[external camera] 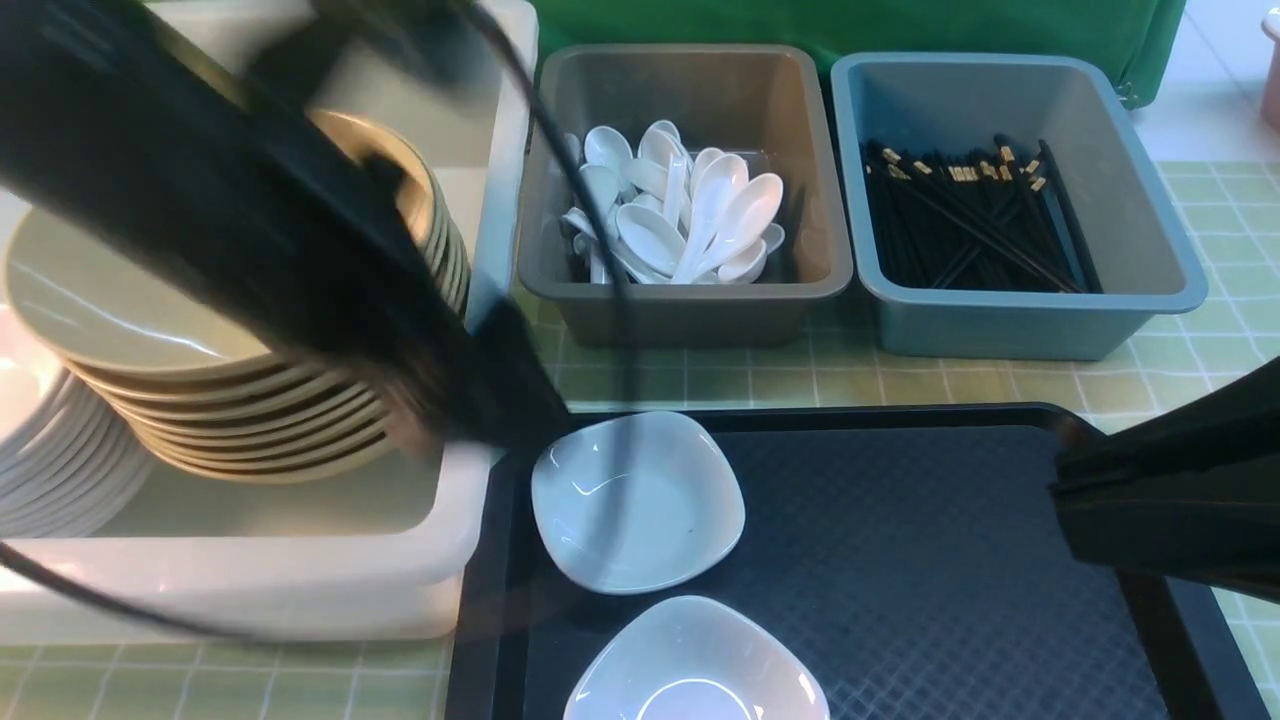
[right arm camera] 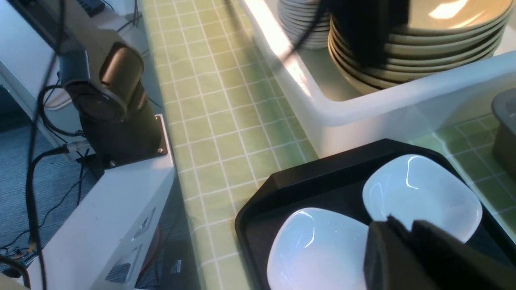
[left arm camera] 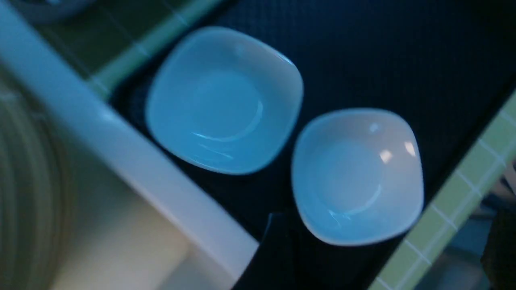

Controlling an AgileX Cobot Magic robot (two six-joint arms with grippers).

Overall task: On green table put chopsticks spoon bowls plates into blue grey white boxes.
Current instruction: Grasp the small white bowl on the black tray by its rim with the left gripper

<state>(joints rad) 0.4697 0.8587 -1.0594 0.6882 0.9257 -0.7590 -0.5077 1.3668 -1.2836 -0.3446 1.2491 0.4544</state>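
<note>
Two white plates lie on the black tray (external camera: 920,560), one farther (external camera: 638,500) and one nearer (external camera: 700,660). My left gripper (left arm camera: 387,225) hovers open near the farther plate, beside the white box's rim (left arm camera: 133,149); nothing is held. Its blurred arm (external camera: 300,250) crosses the stacked tan bowls (external camera: 230,420) in the white box (external camera: 250,570). At the tray's right side my right gripper (right arm camera: 405,223) is shut and empty. Spoons (external camera: 680,220) fill the grey box (external camera: 690,300). Chopsticks (external camera: 970,220) lie in the blue box (external camera: 1000,330).
A stack of white plates (external camera: 50,470) stands beside the bowls in the white box. The green table (external camera: 1150,370) shows between the tray and the boxes. A robot arm's base (right arm camera: 117,121) stands off the table's edge, with cables near it.
</note>
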